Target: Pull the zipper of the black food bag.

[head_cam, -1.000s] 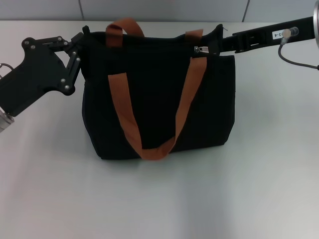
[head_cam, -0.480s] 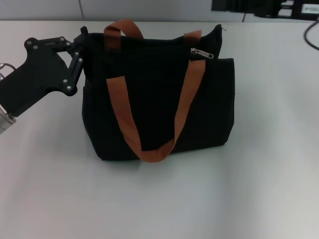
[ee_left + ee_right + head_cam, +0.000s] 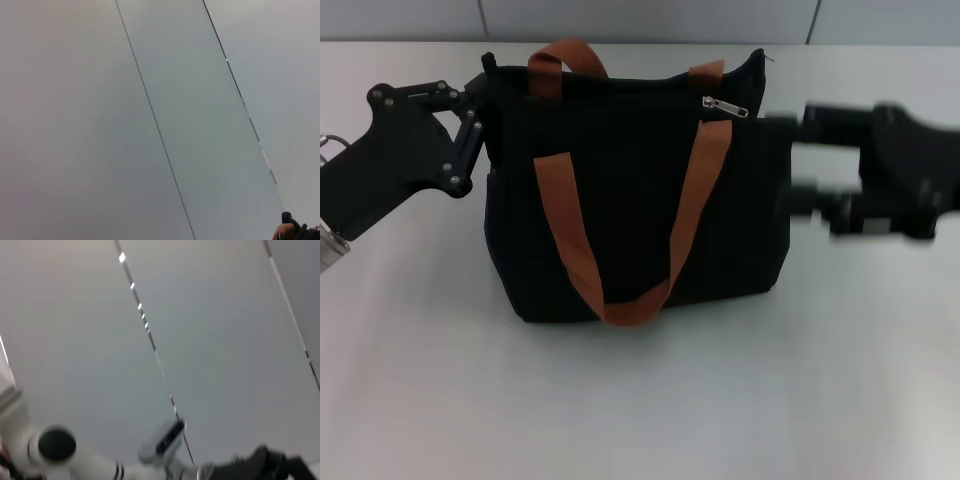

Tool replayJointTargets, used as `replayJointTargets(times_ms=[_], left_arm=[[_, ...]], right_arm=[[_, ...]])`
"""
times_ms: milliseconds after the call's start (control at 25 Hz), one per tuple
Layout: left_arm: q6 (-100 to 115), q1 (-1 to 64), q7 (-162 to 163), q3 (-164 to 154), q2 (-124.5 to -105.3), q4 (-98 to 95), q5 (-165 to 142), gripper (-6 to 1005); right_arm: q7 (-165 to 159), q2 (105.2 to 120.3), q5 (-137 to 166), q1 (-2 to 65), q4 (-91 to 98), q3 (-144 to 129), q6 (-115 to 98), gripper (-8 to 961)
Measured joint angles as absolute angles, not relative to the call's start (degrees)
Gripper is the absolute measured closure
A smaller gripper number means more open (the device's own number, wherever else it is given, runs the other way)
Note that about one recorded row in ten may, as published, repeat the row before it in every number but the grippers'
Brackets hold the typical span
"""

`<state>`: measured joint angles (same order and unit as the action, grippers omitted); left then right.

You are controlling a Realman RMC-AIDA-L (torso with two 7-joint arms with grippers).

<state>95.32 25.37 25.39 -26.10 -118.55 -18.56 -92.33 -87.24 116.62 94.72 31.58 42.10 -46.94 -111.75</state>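
Left hand (image 3: 480, 95) sits at the bag's left top corner, arm body angled down toward the table's left edge; its fingertips are against or around the corner fabric, but black on black hides the gap, so I can't tell whether it grips or how wide it is. Black food bag (image 3: 630, 210) stands upright on the white table (image 3: 640, 400), roughly centre, front face toward the head camera. Two rust-orange straps (image 3: 620, 300): the front one hangs down the front face in a U, the rear one arches above the top edge. Zipper (image 3: 725, 105) pull tab lies on the zip line near the bag's right top corner, just beside the right leg of the front strap, tab pointing right; nothing touches it. Right hand (image 3: 800, 160) is to the right of the bag at upper-side height, heavily blurred; two dark fingers (image 3: 820, 118) point left toward the bag's side and appear spread apart with nothing between them, tips near the fabric, contact unclear. Left wrist view shows mostly grey wall panels (image 3: 150, 120) with seams, plus a sliver of black and orange in one corner. Right wrist view shows wall panels and part of the robot's white body (image 3: 55, 450) with a dark part beside it; bag not visible there.
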Motion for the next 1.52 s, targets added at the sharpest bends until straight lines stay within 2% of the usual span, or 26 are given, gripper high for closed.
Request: replayJointTargets(times_ms=[160,280,440,1000,1120,1200,1240,1320,1400,1440,1520], left_arm=[[95.17,24.80,26.51,-26.10,-118.56,-18.54,-92.40,874],[94.80,24.48,27.57,-25.91,-118.55,-18.54,-92.36,874],[93.63,24.40,29.51,-25.93,-118.41,-18.54,-92.37,873],[93.80,23.80,37.75,-26.32,-118.16,-20.51,-93.59,869],[94.87,23.52,41.85,-26.34,-117.80,-23.55,-95.47,713],[97.94,23.24,50.89,-26.38,-116.51,-29.78,-100.51,607],[100.30,23.38,55.74,-26.43,-115.28,-32.16,-102.89,552],[101.51,23.51,58.16,-26.45,-114.57,-33.04,-103.80,444],[104.57,23.72,62.88,-26.51,-112.98,-34.10,-104.52,406],[107.98,23.92,66.71,-26.54,-111.35,-34.50,-104.58,387],[109.58,24.00,68.17,-26.49,-110.77,-34.61,-104.53,349]], right_arm=[[-75.48,118.39,100.36,28.04,41.71,-47.03,-111.67,183],[-67.72,119.01,103.26,26.13,39.47,-47.02,-110.39,183],[-57.07,119.01,106.22,25.25,32.54,-46.99,-108.27,183],[-54.78,119.14,107.03,24.43,30.36,-46.80,-104.25,183],[-54.77,119.16,107.05,24.75,30.31,-46.79,-103.70,183],[-54.77,119.17,107.04,24.81,30.30,-46.87,-103.51,183],[-54.78,119.18,107.04,24.90,30.29,-47.03,-103.08,183],[-54.77,119.18,107.05,24.92,30.25,-47.03,-102.82,183],[-54.78,119.18,107.04,24.98,29.89,-47.03,-102.20,183],[-54.77,119.18,107.03,25.08,29.27,-47.02,-101.48,183],[-54.77,119.18,107.00,25.13,28.98,-47.02,-101.12,183]])
